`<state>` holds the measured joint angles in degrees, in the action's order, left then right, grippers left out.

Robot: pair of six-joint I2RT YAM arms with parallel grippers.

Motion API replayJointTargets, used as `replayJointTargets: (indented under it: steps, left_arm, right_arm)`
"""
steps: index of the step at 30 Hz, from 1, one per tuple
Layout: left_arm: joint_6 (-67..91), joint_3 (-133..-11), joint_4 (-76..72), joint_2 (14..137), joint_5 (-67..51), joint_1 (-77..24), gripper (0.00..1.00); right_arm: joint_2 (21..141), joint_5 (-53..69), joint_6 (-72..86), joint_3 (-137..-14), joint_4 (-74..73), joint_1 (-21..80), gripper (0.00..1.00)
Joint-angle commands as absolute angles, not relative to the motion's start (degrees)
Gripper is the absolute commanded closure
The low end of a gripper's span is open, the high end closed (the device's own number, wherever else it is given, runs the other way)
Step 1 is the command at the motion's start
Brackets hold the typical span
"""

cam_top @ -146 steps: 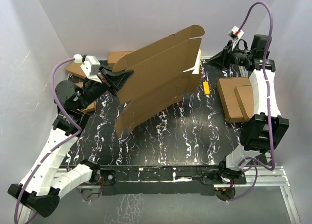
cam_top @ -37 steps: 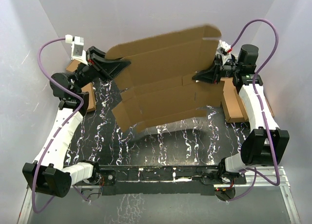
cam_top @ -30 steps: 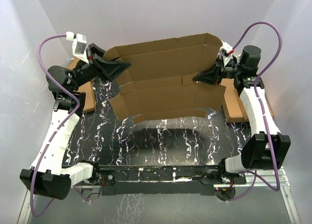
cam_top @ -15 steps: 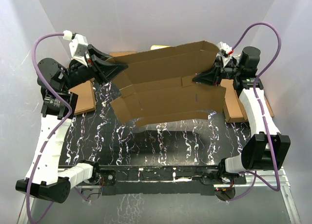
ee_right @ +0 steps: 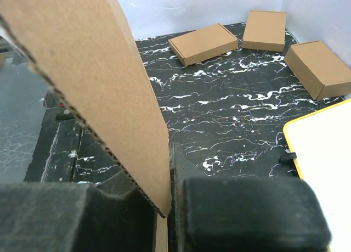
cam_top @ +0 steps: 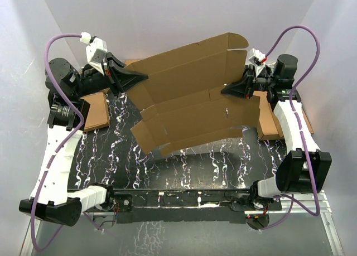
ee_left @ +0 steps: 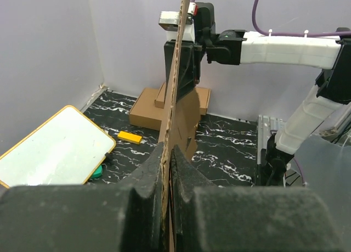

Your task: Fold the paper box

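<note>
While left hand (cam_top: pixel 141 77), right hand (cam_top: pixel 225 90) pinch ends, paper box (cam_top: pixel 189 100) spans left-right; upright.

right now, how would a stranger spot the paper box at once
Look over the middle of the black marbled table. The paper box is the big brown cardboard sheet held up there, pinched at one end by the left gripper and at the other by the right gripper. Unlike the small folded boxes lying on the table, it is unfolded, with flaps and slits.
</note>
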<state>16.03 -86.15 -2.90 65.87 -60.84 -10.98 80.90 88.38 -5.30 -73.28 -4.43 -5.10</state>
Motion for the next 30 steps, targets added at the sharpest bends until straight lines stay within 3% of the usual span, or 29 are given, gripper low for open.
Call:
replayJointTargets:
  steps: [1,3,8,12,16,21,23,26,30]
  left_arm:
    - [14.18,-88.26,-0.03,65.97,-58.95,-11.03,1.0]
    - [14.54,-87.81,-0.07,65.49,-56.94,-11.08,1.0]
    - [15.21,-85.18,-0.7,62.87,-52.23,-10.91,1.0]
    - [17.25,-83.82,-1.58,61.03,-48.95,-10.59,1.0]
    - [17.99,-83.87,-1.36,59.77,-45.87,-10.63,1.0]
    - [19.99,-86.35,-0.82,60.05,-42.72,-10.63,1.0]
    - [21.47,-87.36,-1.02,60.47,-41.54,-10.63,1.0]
    - [23.59,-87.43,-2.73,60.91,-41.59,-10.61,1.0]
    - [26.73,-85.34,-5.83,60.89,-41.6,-10.63,1.0]
  right_arm:
    - [80.7,90.62,-4.51,-74.35,-0.62,-4.7,0.92]
    - [80.93,89.35,-4.06,-74.15,-0.62,-4.72,0.89]
    - [79.23,85.88,-2.75,-73.18,-0.72,-7.4,0.38]
    - [76.47,83.95,-1.18,-72.68,-0.62,-16.36,0.16]
    - [73.14,78.17,-1.82,-67.51,-1.62,-26.21,0.15]
    - [70.22,63.71,-9.79,-57.9,-7.51,-28.48,0.14]
    - [69.42,63.53,-9.96,-52.71,-5.35,-28.48,0.2]
    - [68.99,67.13,-6.55,-43.97,1.86,-27.03,0.36]
    - [69.68,63.04,-7.34,-38.17,9.48,-19.19,0.4]
